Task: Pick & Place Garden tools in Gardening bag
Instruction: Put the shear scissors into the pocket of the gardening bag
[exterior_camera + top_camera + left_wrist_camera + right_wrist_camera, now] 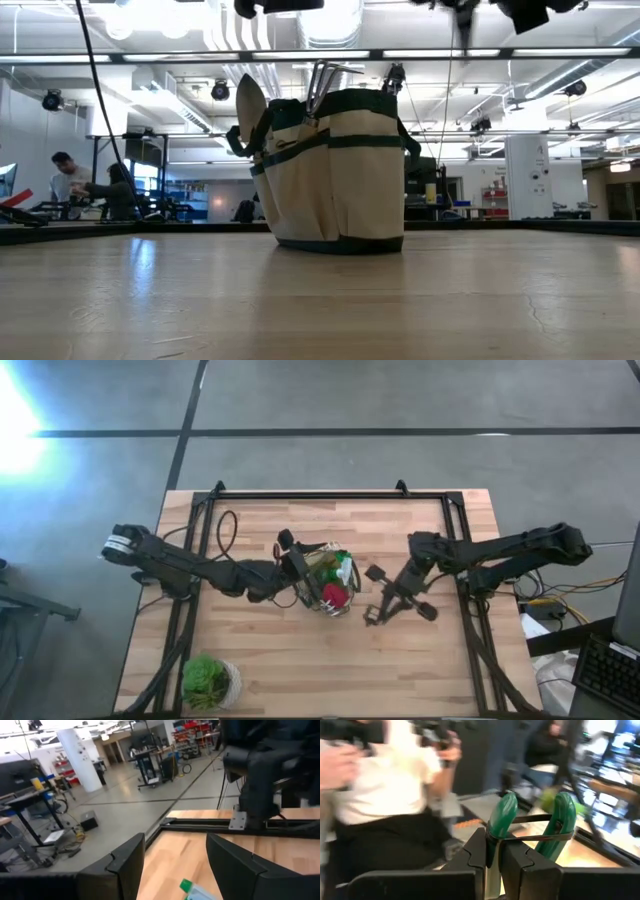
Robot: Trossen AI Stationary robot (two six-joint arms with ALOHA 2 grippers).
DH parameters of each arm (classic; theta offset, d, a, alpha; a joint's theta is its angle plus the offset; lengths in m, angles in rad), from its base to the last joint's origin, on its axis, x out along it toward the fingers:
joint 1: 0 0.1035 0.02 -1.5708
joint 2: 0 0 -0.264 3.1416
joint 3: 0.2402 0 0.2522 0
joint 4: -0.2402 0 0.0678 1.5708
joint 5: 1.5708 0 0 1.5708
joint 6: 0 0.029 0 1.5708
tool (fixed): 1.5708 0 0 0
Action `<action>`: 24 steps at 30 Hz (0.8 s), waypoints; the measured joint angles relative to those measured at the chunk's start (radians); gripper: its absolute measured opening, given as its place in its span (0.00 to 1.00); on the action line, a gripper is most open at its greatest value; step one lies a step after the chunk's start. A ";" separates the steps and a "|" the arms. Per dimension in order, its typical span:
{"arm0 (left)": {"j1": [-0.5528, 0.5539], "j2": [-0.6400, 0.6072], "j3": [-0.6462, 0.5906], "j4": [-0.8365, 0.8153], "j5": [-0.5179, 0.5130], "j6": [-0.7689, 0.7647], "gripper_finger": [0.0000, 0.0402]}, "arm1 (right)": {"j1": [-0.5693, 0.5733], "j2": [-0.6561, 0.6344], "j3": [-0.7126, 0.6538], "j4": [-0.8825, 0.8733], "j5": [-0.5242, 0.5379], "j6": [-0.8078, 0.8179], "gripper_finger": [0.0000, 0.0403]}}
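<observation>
High view: the gardening bag (325, 582) is sitting near the middle of the wooden table (330, 670), with a red-handled tool (335, 596) and a green spray bottle (343, 568) showing inside its rim. The left gripper (293, 563) is reaching in at the bag's left edge, while the right gripper (378, 612) is hanging just right of the bag, apart from it. A leafy plant (205, 678) in a pale pot is standing at the table's near left corner. Low view: the bag (335, 170) is standing upright on the table, with a trowel blade (251, 108) and metal tool ends (322, 80) rising above its dark trim; people are sitting in the room behind. Left wrist view: the left gripper (175, 860) is holding its fingers wide apart, with nothing between them, and the spray bottle's green cap (186, 885) is showing below the gap. Right wrist view: the right gripper (494, 855) is clamping narrow on a green-handled tool (502, 817), whose two green grips are standing up past the fingers; a person in a white top is blurring the background.
</observation>
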 joint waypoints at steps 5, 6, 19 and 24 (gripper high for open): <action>-0.003 -0.008 -0.012 -0.039 -0.010 -0.031 0.53 | 0.019 0.038 -0.001 0.074 0.230 0.089 0.05; -0.004 -0.013 -0.021 -0.040 -0.021 -0.035 0.52 | 0.031 0.039 -0.001 0.084 0.295 0.103 0.05; -0.013 -0.206 -0.239 -0.016 -0.243 -0.144 0.44 | 0.315 0.008 0.002 0.102 0.962 0.281 0.05; -0.013 -0.285 -0.293 0.023 -0.380 -0.141 0.43 | 0.388 0.021 0.002 0.094 1.244 0.402 0.05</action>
